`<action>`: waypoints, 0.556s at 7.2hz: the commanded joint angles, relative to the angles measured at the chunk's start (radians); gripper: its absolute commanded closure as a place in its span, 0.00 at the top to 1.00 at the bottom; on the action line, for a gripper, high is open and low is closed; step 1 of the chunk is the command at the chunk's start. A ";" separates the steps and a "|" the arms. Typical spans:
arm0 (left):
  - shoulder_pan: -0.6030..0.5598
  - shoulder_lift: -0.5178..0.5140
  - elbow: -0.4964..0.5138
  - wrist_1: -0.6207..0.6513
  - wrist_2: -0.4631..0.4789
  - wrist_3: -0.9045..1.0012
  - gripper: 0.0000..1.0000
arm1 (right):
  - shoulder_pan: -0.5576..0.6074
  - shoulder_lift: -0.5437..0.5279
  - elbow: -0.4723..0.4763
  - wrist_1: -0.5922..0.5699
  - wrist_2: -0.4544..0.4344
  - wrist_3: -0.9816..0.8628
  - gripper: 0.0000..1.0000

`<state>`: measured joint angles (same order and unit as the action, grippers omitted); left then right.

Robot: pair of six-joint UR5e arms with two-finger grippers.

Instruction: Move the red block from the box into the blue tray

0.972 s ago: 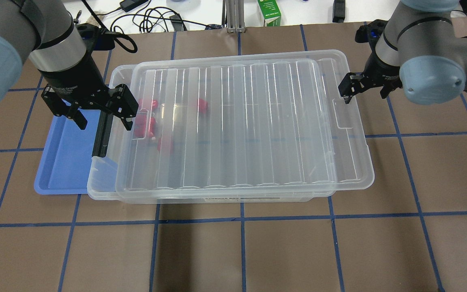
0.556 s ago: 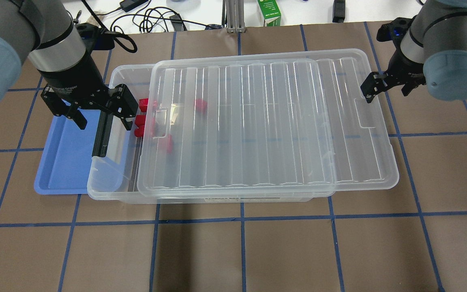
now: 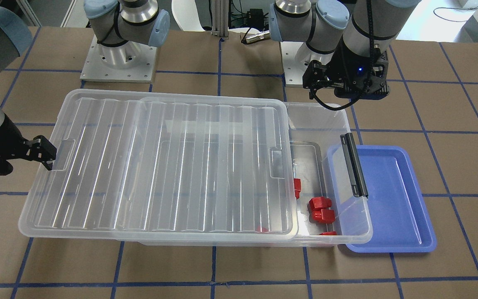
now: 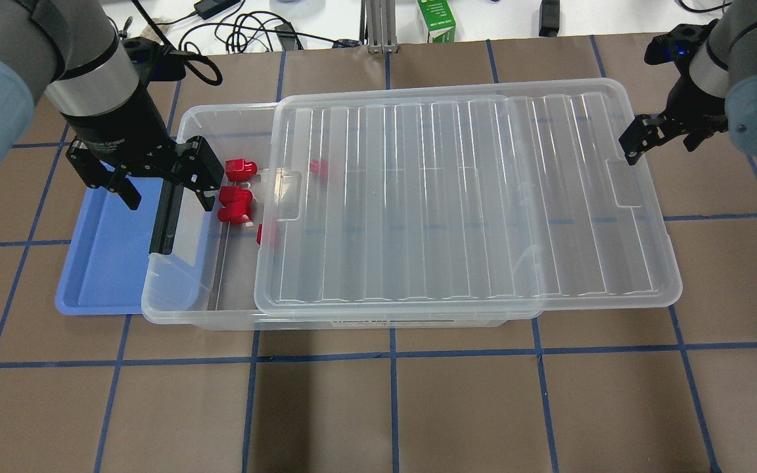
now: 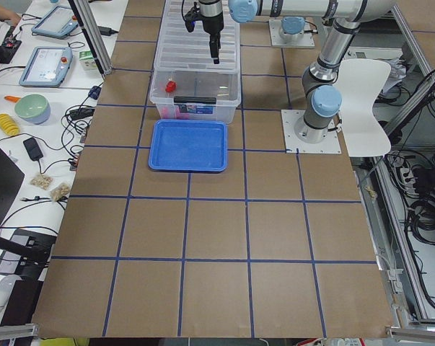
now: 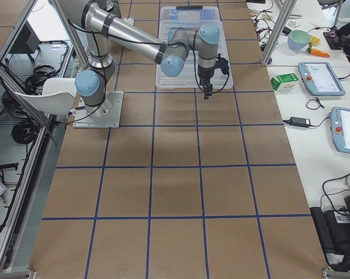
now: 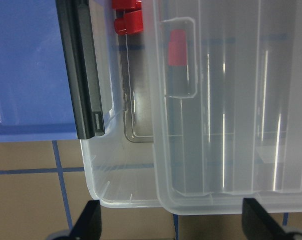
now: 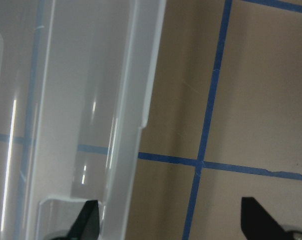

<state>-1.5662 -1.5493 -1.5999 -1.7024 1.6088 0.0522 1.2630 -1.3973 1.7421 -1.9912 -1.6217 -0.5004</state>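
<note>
The box (image 4: 181,299) is a clear bin with a black clip handle (image 4: 163,220) at its left end. Its ribbed lid (image 4: 470,197) is slid right, so the left end is uncovered. Several red blocks lie there; three are bare (image 4: 240,169) (image 4: 234,195) (image 3: 322,215) and others sit under the lid (image 4: 318,167). The blue tray (image 4: 102,256) lies left of the box, partly under its rim. My left gripper (image 4: 168,197) hovers open over the handle. My right gripper (image 4: 635,148) is open, with one finger at the lid's right rim notch (image 3: 62,153).
The lid overhangs the box's right end above the table. A green carton (image 4: 436,20) and cables (image 4: 247,33) lie beyond the far edge. The arm bases (image 3: 118,58) stand on the near side of the box.
My right gripper has moved to the right and the lid has slid right with it, uncovering more red blocks at the box's left end. The left arm has not moved.
</note>
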 commanded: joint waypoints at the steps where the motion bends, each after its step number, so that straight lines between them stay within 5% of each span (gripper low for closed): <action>1: 0.000 0.000 0.000 0.000 0.000 0.000 1.00 | -0.048 0.000 -0.003 -0.003 -0.010 -0.085 1.00; 4: 0.006 -0.008 0.003 0.012 -0.016 0.008 1.00 | -0.106 -0.008 -0.001 0.000 -0.009 -0.132 1.00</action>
<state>-1.5640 -1.5519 -1.5993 -1.6974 1.6020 0.0554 1.1760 -1.4013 1.7409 -1.9924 -1.6320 -0.6171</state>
